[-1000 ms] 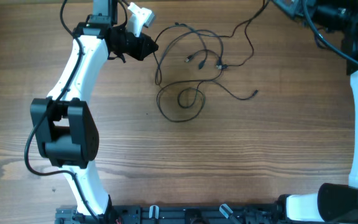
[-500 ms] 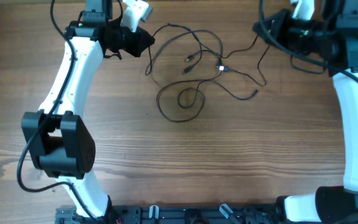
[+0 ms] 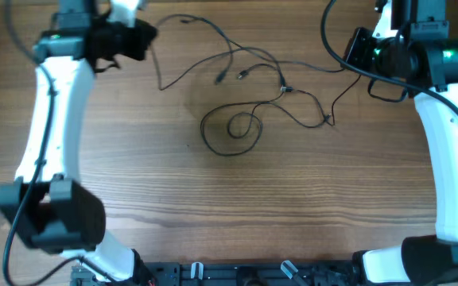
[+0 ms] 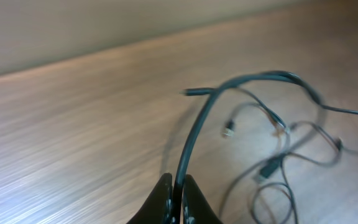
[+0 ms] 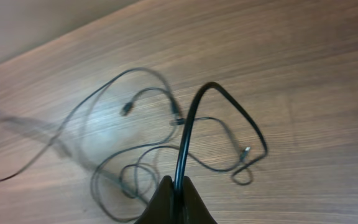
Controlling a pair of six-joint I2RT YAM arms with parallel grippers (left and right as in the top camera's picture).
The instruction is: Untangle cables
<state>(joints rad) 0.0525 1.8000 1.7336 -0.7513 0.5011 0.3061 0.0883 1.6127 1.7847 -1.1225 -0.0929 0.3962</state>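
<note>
The left gripper (image 4: 175,190), clamped on one of the cables (image 3: 283,89), has swung farther left of the coiled loop (image 3: 230,131); the right gripper (image 5: 175,186), pinching another, sits up-right of it; strands now spread wider.

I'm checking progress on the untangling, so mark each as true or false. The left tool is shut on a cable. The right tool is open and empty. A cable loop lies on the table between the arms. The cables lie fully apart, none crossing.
1. The left tool is shut on a cable. True.
2. The right tool is open and empty. False: it is shut on a strand.
3. A cable loop lies on the table between the arms. True.
4. The cables lie fully apart, none crossing. False: several strands cross one another near the middle.
</note>
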